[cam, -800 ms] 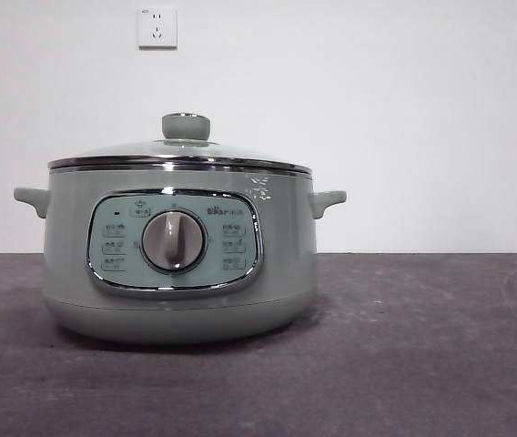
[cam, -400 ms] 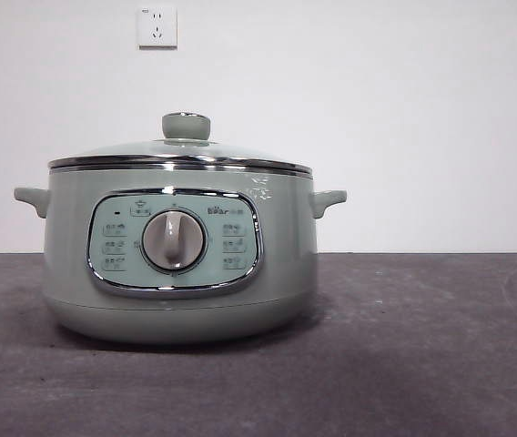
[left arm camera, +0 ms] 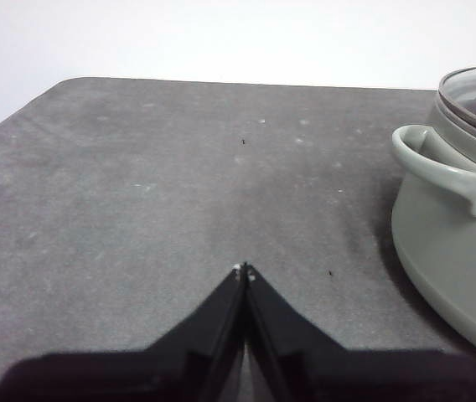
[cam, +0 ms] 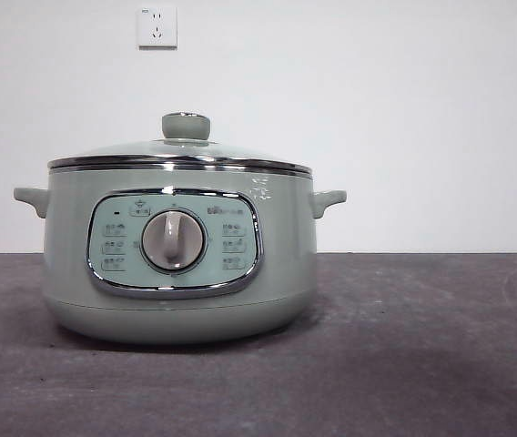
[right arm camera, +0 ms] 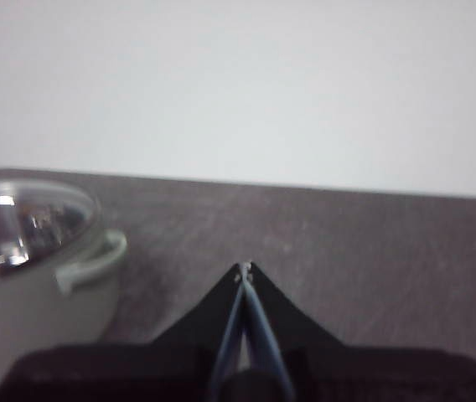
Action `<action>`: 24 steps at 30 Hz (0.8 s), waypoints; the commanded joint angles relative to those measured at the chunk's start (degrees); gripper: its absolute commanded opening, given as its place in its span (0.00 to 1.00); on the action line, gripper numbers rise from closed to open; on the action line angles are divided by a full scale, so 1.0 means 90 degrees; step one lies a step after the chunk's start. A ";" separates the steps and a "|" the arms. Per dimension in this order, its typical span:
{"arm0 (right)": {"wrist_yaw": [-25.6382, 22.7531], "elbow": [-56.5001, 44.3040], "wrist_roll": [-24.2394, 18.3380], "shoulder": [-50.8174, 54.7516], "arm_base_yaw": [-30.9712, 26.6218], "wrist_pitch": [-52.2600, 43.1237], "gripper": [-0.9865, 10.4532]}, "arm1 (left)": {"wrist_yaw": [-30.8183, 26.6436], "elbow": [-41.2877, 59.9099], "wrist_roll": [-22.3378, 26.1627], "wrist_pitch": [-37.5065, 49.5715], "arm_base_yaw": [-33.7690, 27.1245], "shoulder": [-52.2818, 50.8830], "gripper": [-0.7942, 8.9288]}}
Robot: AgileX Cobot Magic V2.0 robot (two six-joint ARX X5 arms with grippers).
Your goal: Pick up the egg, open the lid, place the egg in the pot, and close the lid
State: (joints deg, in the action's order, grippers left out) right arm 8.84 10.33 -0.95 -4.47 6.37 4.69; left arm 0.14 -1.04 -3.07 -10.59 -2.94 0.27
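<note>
Sitting lidded on the worktop (cam: 422, 364), the pot (cam: 178, 264) wears its lid (cam: 181, 153); left tool (left arm camera: 244, 270) and right tool (right arm camera: 244, 268) are closed, empty.

Right gripper (right arm camera: 244, 270) (jaws pressed together) hangs over the table (right arm camera: 372, 243), beside the pot (right arm camera: 37, 293).

Pot (cam: 178, 259) panel lettering (small, blurred) stays unreadable.
</note>
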 commanded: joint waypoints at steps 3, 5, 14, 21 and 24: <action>-0.0027 -0.0658 0.0172 0.0328 -0.0012 -0.0046 0.09 | -0.0005 0.0090 -0.0039 0.0015 -0.0015 -0.0012 0.08; -0.0024 -0.0860 0.0189 0.0447 -0.0012 -0.0041 0.09 | -0.0005 0.0090 -0.0036 0.0015 -0.0015 -0.0012 0.08; -0.0022 -0.1110 0.0335 0.0491 -0.0012 0.0457 0.09 | -0.0005 0.0090 -0.0039 0.0015 -0.0015 -0.0012 0.08; -0.0027 -0.1107 0.0614 0.0491 -0.0012 0.0556 0.09 | -0.0005 0.0090 -0.0039 0.0015 -0.0015 -0.0010 0.08; -0.0019 -0.1107 0.0617 0.0491 -0.0012 0.0556 0.09 | -0.0007 0.0090 -0.0039 0.0015 -0.0015 -0.0012 0.08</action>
State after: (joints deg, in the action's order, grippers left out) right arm 8.80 0.99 3.79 -0.23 6.37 9.28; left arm 0.14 -1.04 -3.07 -10.59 -2.94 0.27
